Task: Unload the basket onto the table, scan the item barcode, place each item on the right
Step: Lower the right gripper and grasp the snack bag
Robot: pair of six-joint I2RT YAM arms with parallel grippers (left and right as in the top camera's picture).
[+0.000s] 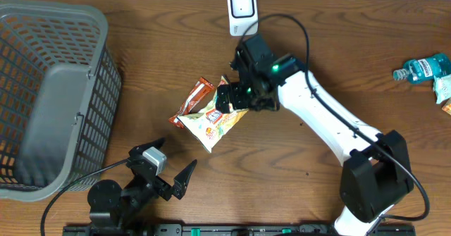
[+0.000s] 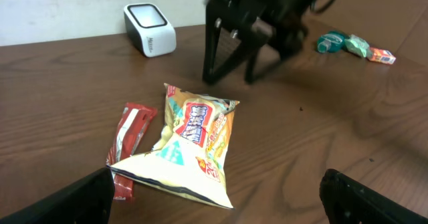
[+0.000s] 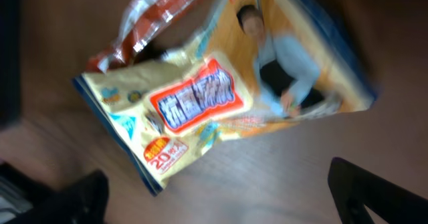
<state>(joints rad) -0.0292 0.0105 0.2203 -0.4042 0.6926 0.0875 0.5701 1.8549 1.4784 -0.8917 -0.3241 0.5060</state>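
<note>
- Right pincer [image 1: 234, 98] spread wide over the far end of the snack bag [image 1: 211, 123], gripping nothing.
- Left pincer [image 1: 169, 167] released, empty, near edge of surface [image 1: 324, 46].

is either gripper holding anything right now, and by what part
Nothing is held. The right gripper stands open over the snack bag, not closed on it; the left gripper is open too, apart from the bag.

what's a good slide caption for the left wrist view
Right gripper hangs open over a yellow snack bag beside a red wrapper, white barcode scanner behind.
</note>
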